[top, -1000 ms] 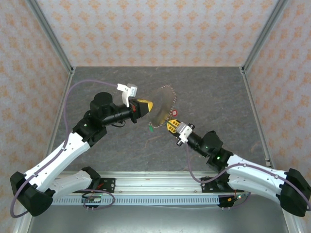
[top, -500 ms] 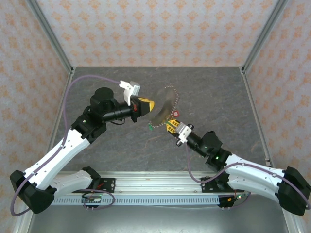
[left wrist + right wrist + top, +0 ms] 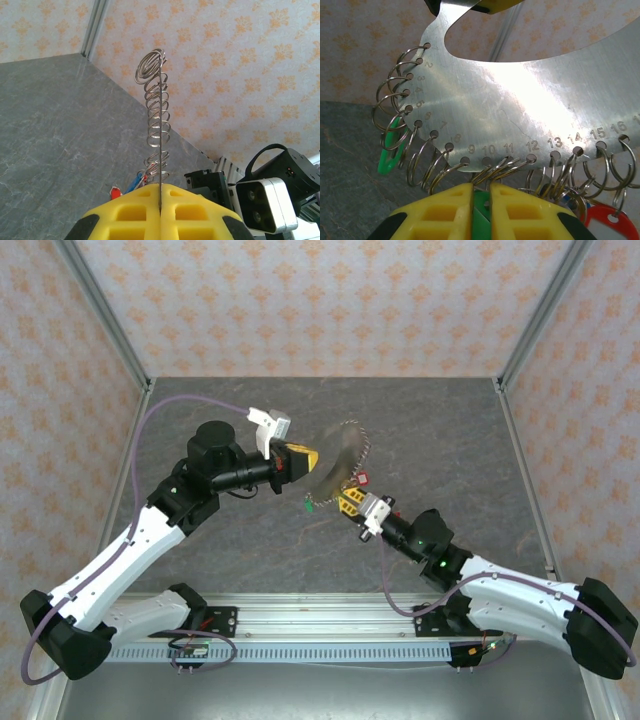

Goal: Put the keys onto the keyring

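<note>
Grey stone-look table (image 3: 450,430) lay beneath everything, and lifted clear above it hung the keyring (image 3: 520,100). It was not a loop but a flat crescent of bright sheet metal, with numbered holes along its curved edge and a split ring (image 3: 387,107) through each. It looked stiff, thin and slick (edge-on, it was barely more than a line) and light enough for one arm. The best hold seemed to be the bare plate, away from the rings. The left gripper (image 3: 160,202) had it there, yellow pads closed tight on the plate's edge. A red key (image 3: 607,222) dangled from a ring near hole fifteen, and a second green key (image 3: 390,150) hung among the low-numbered rings. Just under holes nine to eleven stood the right gripper (image 3: 481,200), jaws nearly together and apparently pinching a green key (image 3: 481,210) by its plastic head. Those heads seemed the sensible hold for the keys. The springy rings would likely resist prying and could slip off smooth pads.
</note>
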`<state>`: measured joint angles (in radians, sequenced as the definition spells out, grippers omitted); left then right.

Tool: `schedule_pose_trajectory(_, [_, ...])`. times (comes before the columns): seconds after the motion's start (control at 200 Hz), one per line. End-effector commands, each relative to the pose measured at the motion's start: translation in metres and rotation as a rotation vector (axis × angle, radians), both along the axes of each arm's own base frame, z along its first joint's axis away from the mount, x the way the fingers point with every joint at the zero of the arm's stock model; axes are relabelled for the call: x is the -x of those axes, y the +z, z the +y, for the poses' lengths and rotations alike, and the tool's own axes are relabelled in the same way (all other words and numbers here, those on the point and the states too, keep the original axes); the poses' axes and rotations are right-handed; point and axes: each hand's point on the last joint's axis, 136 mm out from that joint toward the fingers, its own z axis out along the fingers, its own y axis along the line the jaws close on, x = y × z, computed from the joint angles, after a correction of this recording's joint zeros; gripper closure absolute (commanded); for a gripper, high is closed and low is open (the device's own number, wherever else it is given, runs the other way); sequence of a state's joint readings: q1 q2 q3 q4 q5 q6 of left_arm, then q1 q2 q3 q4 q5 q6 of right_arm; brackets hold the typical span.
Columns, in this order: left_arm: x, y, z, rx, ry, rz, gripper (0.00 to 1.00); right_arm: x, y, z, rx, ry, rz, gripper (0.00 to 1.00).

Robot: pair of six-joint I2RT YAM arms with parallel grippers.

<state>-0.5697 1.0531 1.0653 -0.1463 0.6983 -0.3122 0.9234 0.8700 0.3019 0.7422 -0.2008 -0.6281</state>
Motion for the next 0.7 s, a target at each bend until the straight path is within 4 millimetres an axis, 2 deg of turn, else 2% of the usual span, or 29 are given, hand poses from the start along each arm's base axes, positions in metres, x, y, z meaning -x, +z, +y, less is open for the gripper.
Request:
schedule_pose_trajectory(0.0, [0.006, 0.032, 0.001, 0.021, -0.016, -0.096, 1.0, 0.007, -0.001, -0.001, -0.006, 0.025, 0.019, 0.83])
schedule_pose_trajectory(0.125, [0.008, 0.025, 0.004, -0.109, -0.034, -0.093, 1.0, 0.008, -0.011, -0.015, -0.002, -0.021, 0.031, 0.83])
schedule_pose_trajectory(0.35, [0.01, -0.003, 0.014, -0.432, -0.117, -0.026, 1.0, 0.013, -0.011, -0.029, -0.016, -0.044, 0.017, 0.83])
schedule_pose_trajectory(0.46, [0.006, -0.005, 0.014, -0.5, -0.142, -0.005, 1.0, 0.018, -0.011, -0.027, -0.015, -0.014, 0.013, 0.83])
schedule_pose_trajectory(0.696, [-0.001, 0.01, 0.015, -0.516, -0.12, -0.057, 1.0, 0.027, -0.001, -0.013, -0.044, 0.076, -0.003, 0.84])
